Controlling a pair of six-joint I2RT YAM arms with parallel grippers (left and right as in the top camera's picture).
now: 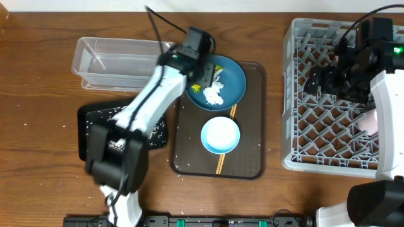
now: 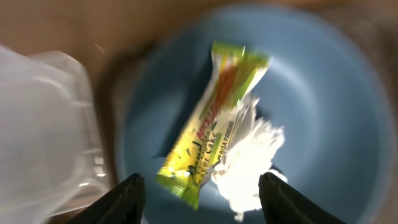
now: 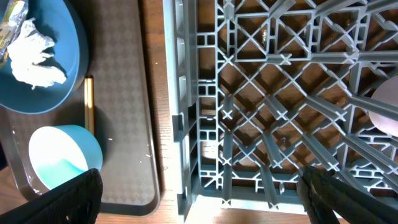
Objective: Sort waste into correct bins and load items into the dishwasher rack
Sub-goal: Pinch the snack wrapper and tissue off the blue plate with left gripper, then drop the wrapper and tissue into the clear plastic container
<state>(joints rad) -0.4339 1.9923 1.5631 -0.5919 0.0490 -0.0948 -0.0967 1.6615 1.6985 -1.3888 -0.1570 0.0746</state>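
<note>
Overhead | plate (image 1: 236, 81) holds wrapper (image 2: 209, 118), tissue (image 1: 213, 95) | rack (image 1: 297, 94) holds cup (image 3: 387, 106) | left hand (image 2: 202, 190) apart | right hand (image 3: 199, 190) apart

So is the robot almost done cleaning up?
Not yet. Rice lies on the black tray and one cup is in the rack. The left gripper hovers open over the wrapper. Wrapper, tissue, plate, bowl and chopsticks are left.

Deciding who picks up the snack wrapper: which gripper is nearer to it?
Left. The left gripper hovers right above the snack wrapper, jaws open; the right gripper is far off, over the dishwasher rack.
</note>
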